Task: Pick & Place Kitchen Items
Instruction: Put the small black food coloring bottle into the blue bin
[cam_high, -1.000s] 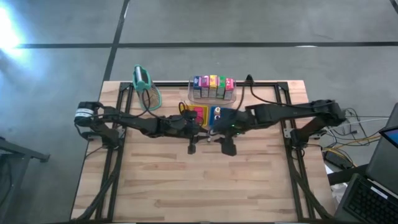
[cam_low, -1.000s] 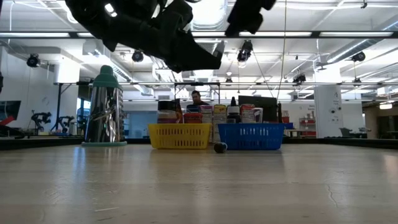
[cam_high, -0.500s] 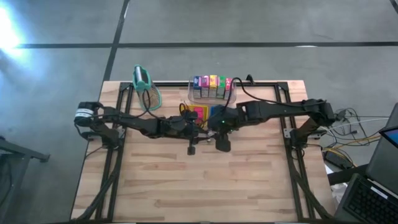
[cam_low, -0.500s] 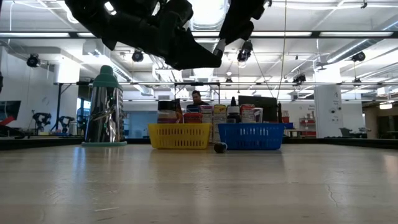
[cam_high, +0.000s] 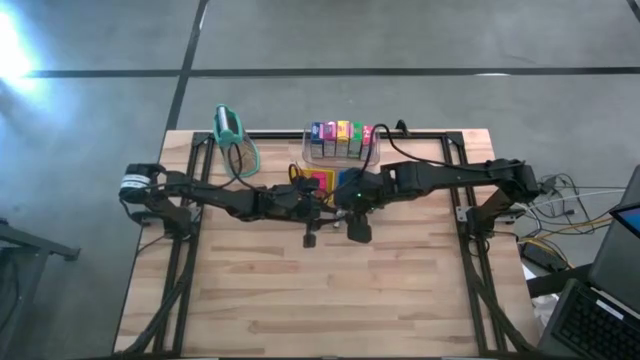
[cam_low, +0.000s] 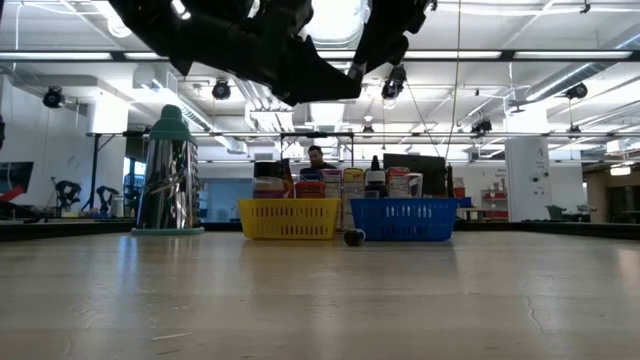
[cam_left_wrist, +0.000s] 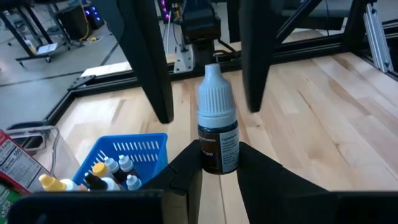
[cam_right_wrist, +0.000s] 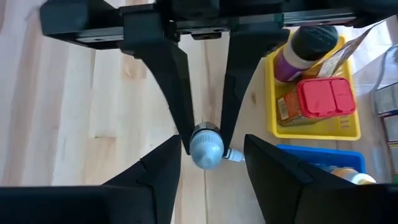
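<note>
From above, two dark arms reach in from the left and right edges of a wooden table (cam_high: 330, 290) and meet just below frame centre. The left gripper (cam_high: 312, 238) and right gripper (cam_high: 357, 230) sit close together there, just below a yellow tray (cam_high: 318, 181) and a blue tray (cam_high: 345, 180). A clear bin (cam_high: 342, 148) of colourful cartons (cam_high: 341, 132) stands at upper centre, and a teal-topped container (cam_high: 229, 124) at upper left. In the level view, both arms fill the top of the frame as dark shapes; the yellow tray (cam_low: 289, 218) and blue tray (cam_low: 404, 218) stand side by side at centre, the container (cam_low: 168, 170) at left, and a person (cam_low: 317, 158) sits far behind. In the left wrist view, the left gripper (cam_left_wrist: 217, 163) is clamped on a small dropper bottle (cam_left_wrist: 217, 127) with a white cap, held upright at centre; the blue tray (cam_left_wrist: 124, 160) with little bottles lies at lower left. In the right wrist view, the right gripper (cam_right_wrist: 211, 163) has its fingers apart, either side of the bottle's cap (cam_right_wrist: 206, 147), not touching it; the yellow tray (cam_right_wrist: 314, 124) with a red block (cam_right_wrist: 324, 96) sits at the right.
</note>
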